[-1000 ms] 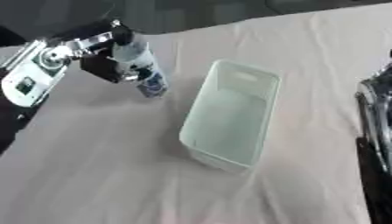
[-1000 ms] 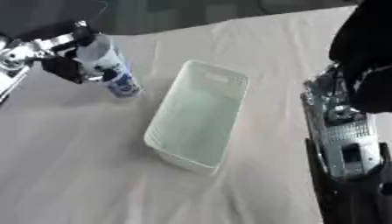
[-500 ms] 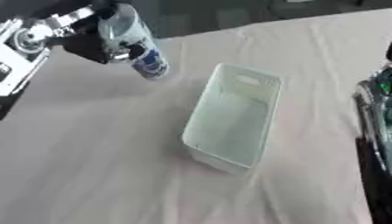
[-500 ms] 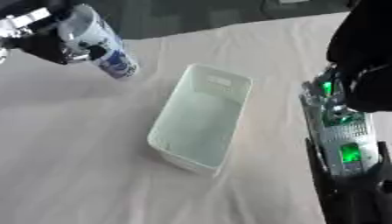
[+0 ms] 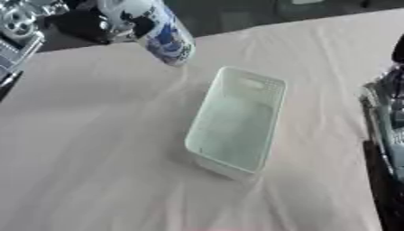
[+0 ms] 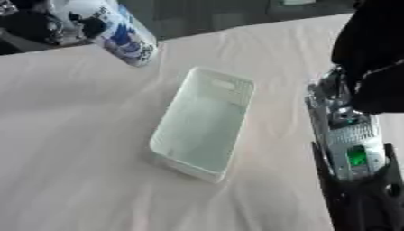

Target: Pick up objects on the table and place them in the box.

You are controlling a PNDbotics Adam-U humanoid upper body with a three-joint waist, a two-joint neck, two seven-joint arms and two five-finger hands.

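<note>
I've got the bottle (image 5: 154, 29) up at about 11 o'clock in the left eye view, held in my left robot hand (image 5: 98, 25). The dark fingers look curled around its upper part, so it's carried, not resting. It hangs tilted, top toward the upper left and base down toward the box (image 5: 236, 122), which I reckon suits swinging it over the rim.

The box is a pale, see-through tub sitting dead centre on the worktop (image 5: 94, 149), which is covered in a light cloth. Its long side runs from roughly 1 o'clock to 7 o'clock and it looks empty, with a handle slot in the far end wall. Bottle and box are apart, nothing touching yet.

My right robot hand is in view. It sits along the 3 o'clock edge with a green light on it, its dark fingers pointing up.

The label is white with blue and dark patches. There's some print on it, but I can't read a word or a brand.
</note>
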